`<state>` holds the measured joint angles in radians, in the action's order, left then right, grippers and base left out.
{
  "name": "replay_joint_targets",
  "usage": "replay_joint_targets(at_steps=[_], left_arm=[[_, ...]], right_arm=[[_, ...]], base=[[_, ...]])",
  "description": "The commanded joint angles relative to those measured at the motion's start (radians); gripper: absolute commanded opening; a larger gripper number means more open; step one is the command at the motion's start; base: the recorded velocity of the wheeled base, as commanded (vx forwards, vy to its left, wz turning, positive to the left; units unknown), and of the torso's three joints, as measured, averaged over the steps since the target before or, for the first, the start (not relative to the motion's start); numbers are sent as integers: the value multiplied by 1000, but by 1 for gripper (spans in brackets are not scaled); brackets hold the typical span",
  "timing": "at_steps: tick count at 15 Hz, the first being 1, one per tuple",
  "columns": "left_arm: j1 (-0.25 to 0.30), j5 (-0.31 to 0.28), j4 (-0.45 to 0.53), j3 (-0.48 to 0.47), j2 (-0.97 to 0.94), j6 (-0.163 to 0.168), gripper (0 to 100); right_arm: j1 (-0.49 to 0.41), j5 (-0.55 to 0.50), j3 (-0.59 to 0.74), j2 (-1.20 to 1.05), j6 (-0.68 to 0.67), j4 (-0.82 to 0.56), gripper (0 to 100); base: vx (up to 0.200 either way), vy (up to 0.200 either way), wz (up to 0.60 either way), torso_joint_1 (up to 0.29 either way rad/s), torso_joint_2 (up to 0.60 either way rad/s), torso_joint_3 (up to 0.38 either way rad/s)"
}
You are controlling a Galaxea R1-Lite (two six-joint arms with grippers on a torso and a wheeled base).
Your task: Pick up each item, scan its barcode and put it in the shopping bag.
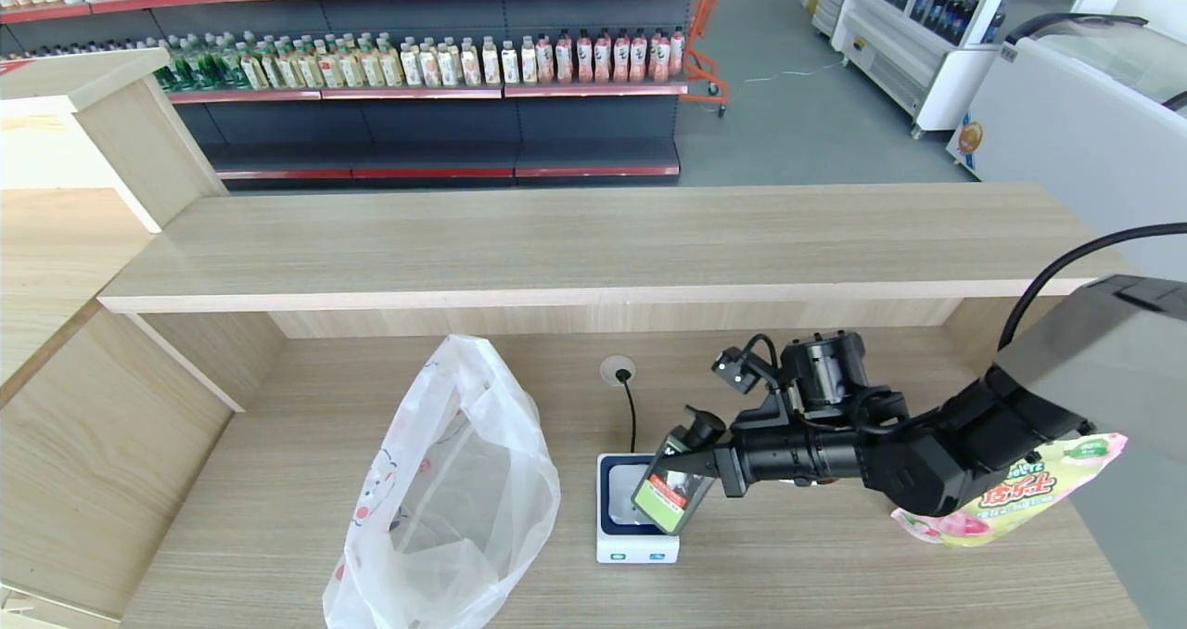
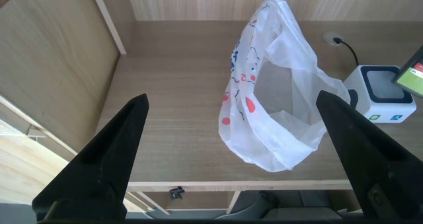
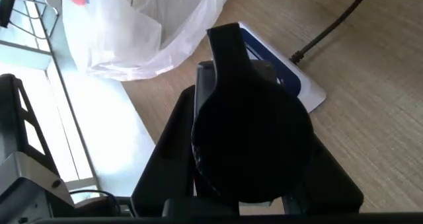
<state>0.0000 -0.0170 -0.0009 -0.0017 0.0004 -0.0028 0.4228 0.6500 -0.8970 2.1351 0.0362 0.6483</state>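
Right tool (image 1: pixel 691 457) is gripping a small dark bottle (image 1: pixel 670 499) just above the barcode scanner (image 1: pixel 616 529).
Left tool (image 2: pixel 231 98) is hanging wide apart over the desk (image 2: pixel 172 118) near the white shopping bag (image 1: pixel 445 499); a pink-and-green pouch (image 1: pixel 1011 507) is lying at the desk's right end.

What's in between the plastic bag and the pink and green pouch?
In the head view, the scanner sits on the counter between the shopping bag and the pouch, with the right gripper holding a small bottle over it.
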Motion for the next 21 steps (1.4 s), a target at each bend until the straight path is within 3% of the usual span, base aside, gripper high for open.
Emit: replay_joint_targets(at_steps=[1,9,12,15,21], left_arm=[[0,0,-1,0,0,0,100],[0,0,-1,0,0,0,100],[0,0,-1,0,0,0,100],[0,0,-1,0,0,0,100],[0,0,-1,0,0,0,100]], right_arm=[[16,-4,-17,48,1,5,0],[30,-33,-86,60,-41,1,0],[25,-32,-42,-52,-136,1,0],[-22,-23,110,-304,-246,5,0],[-113,-33,434,-613,-22,174,0]], base=[[0,0,0,0,0,0],[0,0,0,0,0,0],[0,0,0,0,0,0],[0,0,0,0,0,0],[0,0,0,0,0,0]])
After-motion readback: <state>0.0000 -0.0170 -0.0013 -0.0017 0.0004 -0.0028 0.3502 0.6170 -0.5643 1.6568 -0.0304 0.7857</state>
